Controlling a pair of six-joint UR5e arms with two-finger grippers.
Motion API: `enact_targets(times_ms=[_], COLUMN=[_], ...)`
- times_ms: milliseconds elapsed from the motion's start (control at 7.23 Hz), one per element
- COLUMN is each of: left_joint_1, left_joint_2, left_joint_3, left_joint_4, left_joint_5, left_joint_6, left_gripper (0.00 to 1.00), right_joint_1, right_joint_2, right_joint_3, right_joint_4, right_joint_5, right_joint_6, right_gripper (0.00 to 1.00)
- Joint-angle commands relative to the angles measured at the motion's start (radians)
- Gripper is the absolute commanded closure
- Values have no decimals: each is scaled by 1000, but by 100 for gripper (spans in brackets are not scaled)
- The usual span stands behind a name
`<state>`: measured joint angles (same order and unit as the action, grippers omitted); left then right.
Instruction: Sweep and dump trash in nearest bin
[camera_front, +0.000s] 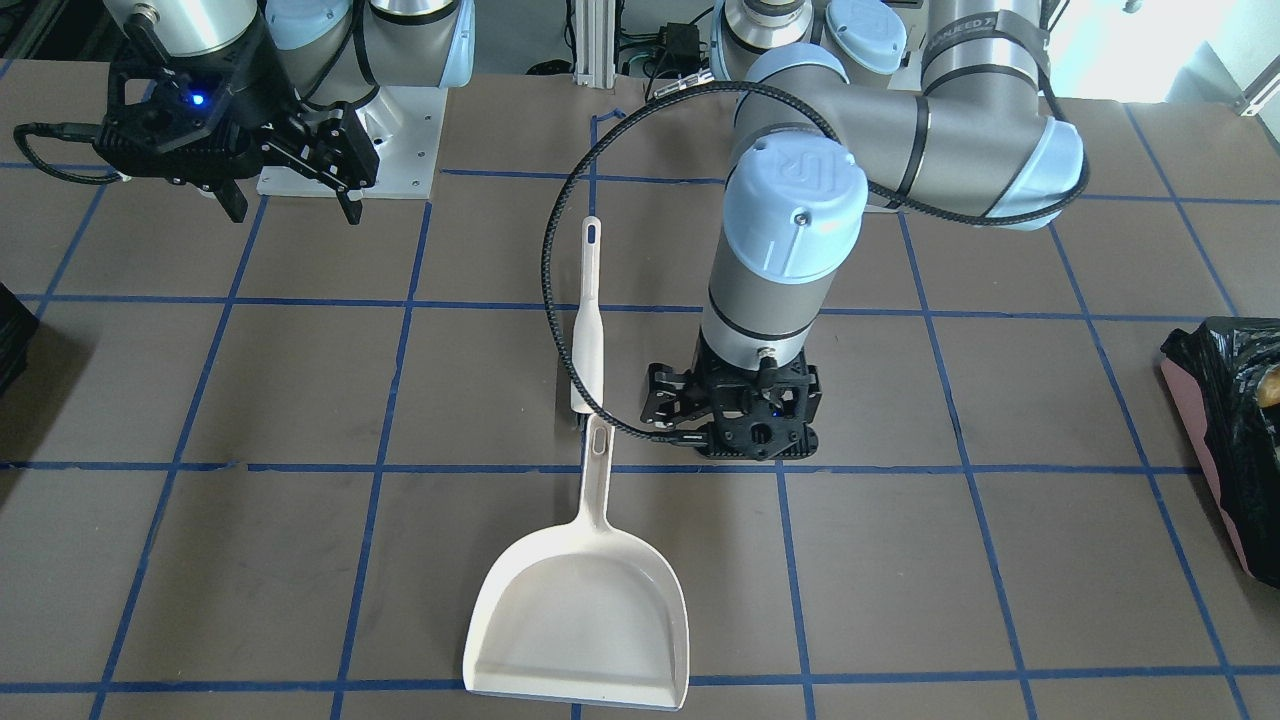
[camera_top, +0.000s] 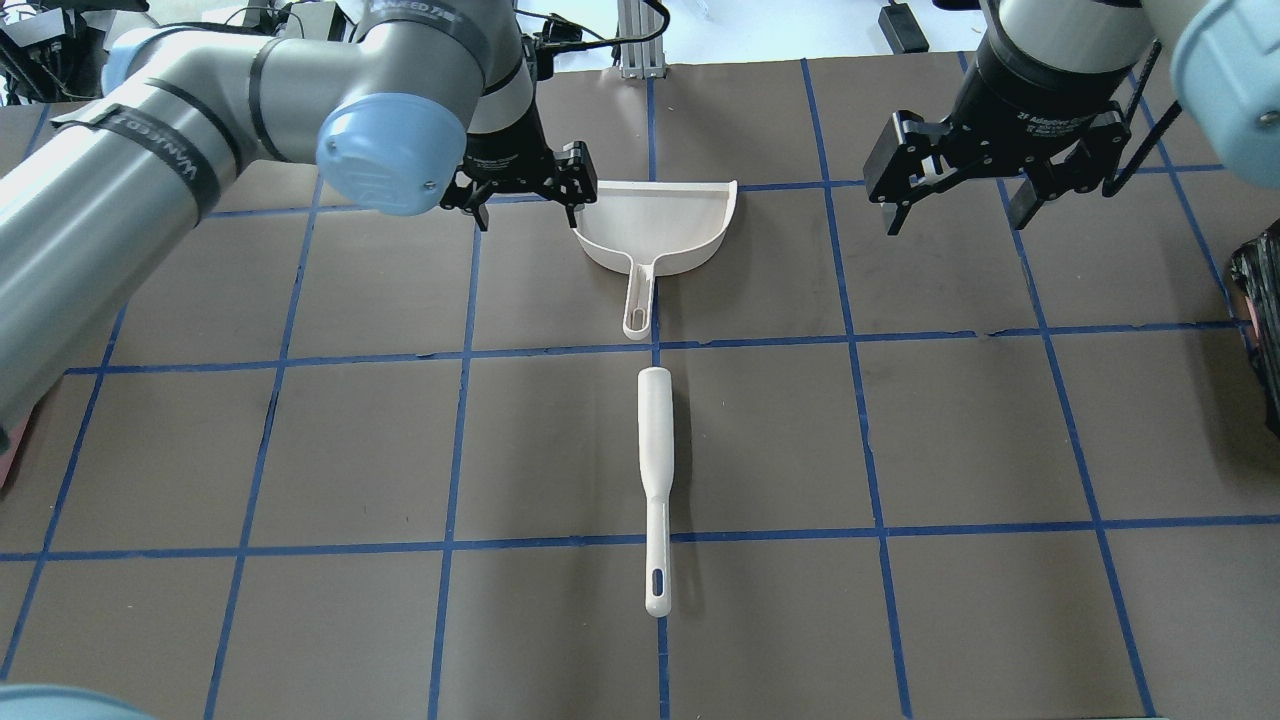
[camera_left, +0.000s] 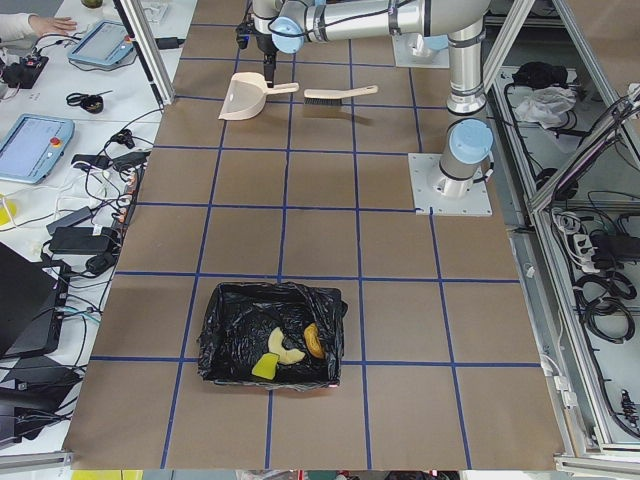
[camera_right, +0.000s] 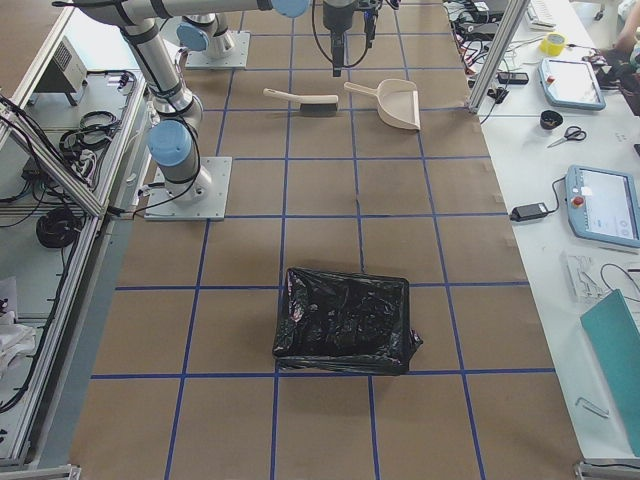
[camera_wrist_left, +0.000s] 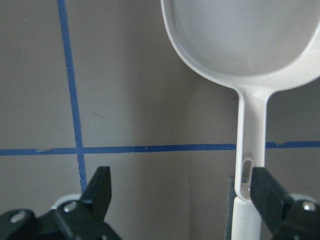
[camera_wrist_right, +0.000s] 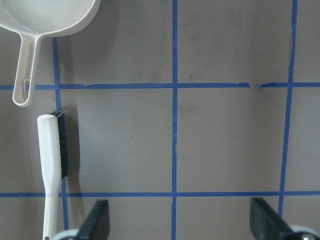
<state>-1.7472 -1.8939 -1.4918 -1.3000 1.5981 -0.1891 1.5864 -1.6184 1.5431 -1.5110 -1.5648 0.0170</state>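
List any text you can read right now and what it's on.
"UR": blue joint cap, left arm.
Small print, too unclear to read: black wrist collar above the right end effector.
"VANKEED", roughly, blurred: strap on left arm.
Tablet screens: too small to read.

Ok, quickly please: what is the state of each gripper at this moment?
Left gripper: open, holding nothing.
Right gripper: open, holding nothing.
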Motion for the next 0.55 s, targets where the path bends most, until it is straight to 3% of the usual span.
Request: enact_targets(times_ms=[0, 415], left_joint_1=[73, 89], left_joint_2=[108, 278], left_joint_3=[-51, -61], left_joint_4=[-91, -272], left_joint_5=[86, 76], left_joint_6=[26, 103], left_gripper=[0, 0], right_joint_1=[0, 0], right_joint_2=[0, 0], right_joint_3=[0, 0], right_joint_4=[0, 0], right_joint_5=[-1, -1], right_joint_6=[0, 0], right_gripper=[0, 0])
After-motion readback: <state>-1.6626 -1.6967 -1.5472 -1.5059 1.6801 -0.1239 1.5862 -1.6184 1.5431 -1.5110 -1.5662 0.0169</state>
